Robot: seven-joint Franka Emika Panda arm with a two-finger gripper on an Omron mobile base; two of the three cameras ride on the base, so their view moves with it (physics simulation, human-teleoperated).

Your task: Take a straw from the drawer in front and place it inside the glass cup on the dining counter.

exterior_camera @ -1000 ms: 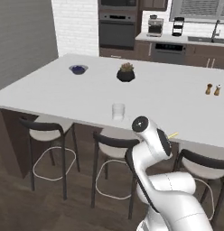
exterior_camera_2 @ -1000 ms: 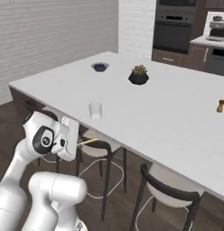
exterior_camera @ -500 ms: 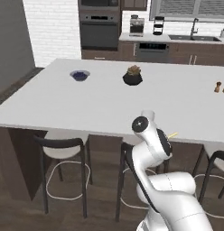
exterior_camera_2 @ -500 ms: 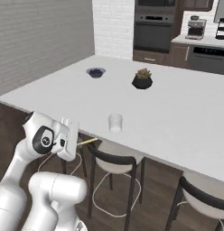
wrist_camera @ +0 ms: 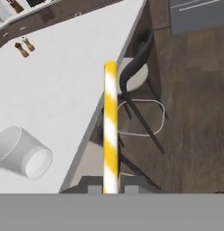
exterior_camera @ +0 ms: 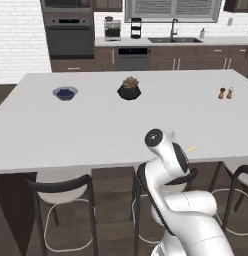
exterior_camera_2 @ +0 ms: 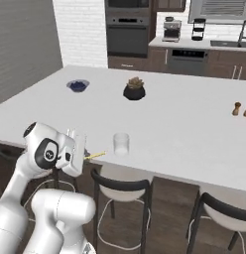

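Over on the left of the dining counter (exterior_camera: 56, 130) sits the pale grey bowl (exterior_camera: 65, 93), and there's something dark blue inside it, too small to name. Moving right, the black pot (exterior_camera: 129, 91) stands near the middle of the white top with a tan, spiky clump poking out of it. In the right base view the glass cup (exterior_camera_2: 121, 143) stands upright close to the near edge of the counter, clear and faintly whitish, and nothing shows inside it; from the hand view the same cup (wrist_camera: 22, 155) appears tipped by the camera's roll, its open mouth pale and bare. Just left of the cup in that right base view comes the gripper (exterior_camera_2: 80, 155), carried low in front of the counter edge, fingers pinched on the straw (exterior_camera_2: 95, 155), which juts out toward the cup but stays apart from it, below rim level. The hand view gives the best look: the straw (wrist_camera: 110, 128) runs straight up from between the two dark finger tips (wrist_camera: 93, 186), a slim stick banded in yellow and white, crossing the counter edge with a black-framed stool (wrist_camera: 136, 85) and dark wood floor beyond. In the left base view its yellow tip (exterior_camera: 190, 149) peeks out past the arm's wrist. Far right on the counter, the little brown shaker pair (exterior_camera: 225, 93) stands side by side.
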